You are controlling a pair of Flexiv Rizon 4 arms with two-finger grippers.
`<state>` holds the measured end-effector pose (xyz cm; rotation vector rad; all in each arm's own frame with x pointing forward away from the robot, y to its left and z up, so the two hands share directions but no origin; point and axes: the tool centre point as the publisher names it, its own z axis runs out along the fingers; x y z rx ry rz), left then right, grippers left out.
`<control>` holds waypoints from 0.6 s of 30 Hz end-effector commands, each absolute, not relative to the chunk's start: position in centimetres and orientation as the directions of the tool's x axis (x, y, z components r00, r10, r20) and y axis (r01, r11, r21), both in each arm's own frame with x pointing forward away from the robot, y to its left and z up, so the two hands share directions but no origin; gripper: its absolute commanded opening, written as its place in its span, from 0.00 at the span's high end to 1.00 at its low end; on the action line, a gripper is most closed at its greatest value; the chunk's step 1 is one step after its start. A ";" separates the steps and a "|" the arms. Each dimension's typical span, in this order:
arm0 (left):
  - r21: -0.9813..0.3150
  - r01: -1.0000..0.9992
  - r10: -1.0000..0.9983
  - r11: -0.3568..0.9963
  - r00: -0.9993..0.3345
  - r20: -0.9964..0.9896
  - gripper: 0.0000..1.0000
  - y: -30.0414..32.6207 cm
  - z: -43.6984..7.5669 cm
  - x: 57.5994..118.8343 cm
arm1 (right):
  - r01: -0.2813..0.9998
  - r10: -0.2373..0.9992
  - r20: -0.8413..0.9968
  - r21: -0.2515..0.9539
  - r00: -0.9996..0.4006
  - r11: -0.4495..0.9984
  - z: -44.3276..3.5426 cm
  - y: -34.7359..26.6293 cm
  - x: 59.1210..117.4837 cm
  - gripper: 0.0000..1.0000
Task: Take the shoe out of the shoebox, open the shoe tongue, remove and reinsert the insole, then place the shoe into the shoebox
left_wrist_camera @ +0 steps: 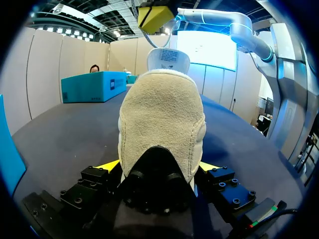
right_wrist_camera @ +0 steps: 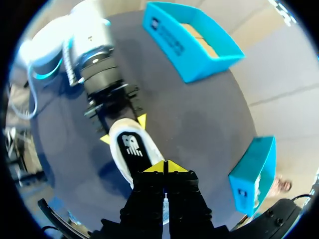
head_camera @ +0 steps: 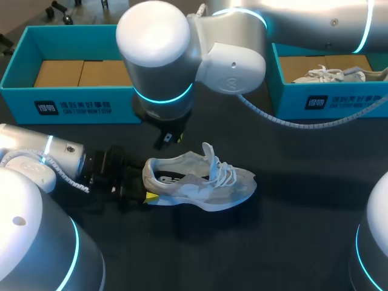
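The shoe [head_camera: 200,185] is seen upright on the dark table [head_camera: 303,212], its heel clamped between the fingers of the left gripper [head_camera: 148,195]. Above the shoe's opening the right gripper [right_wrist_camera: 166,167] is held with its yellow tips pressed together. A blue shoebox [head_camera: 121,103] is set well behind the shoe.

Head view from high behind, facing down over the dark desk [head_camera: 303,242], left wrist view low and level, hard against the heel of the shoe [left_wrist_camera: 162,124], right wrist view straight down from close above, shoe shared by all three.
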<state>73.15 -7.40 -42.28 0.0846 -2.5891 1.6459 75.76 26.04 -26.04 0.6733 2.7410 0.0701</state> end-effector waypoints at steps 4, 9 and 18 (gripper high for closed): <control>-0.900 -0.087 -0.006 0.427 -0.996 0.093 1.00 -7.3 -42.4 73.3 | -0.063 -0.065 -0.231 -0.015 -0.971 0.998 -27.7 27.3 74.3 1.00; -0.900 -0.087 -0.006 0.427 -0.996 0.093 1.00 -7.3 -42.4 73.3 | -0.002 -0.008 -0.202 -0.030 -0.979 1.000 -29.0 26.7 73.0 1.00; -0.900 -0.087 -0.006 0.427 -0.996 0.093 1.00 -7.3 -42.4 73.3 | 0.061 0.048 -0.182 -0.064 -0.982 0.996 -31.0 25.1 72.3 1.00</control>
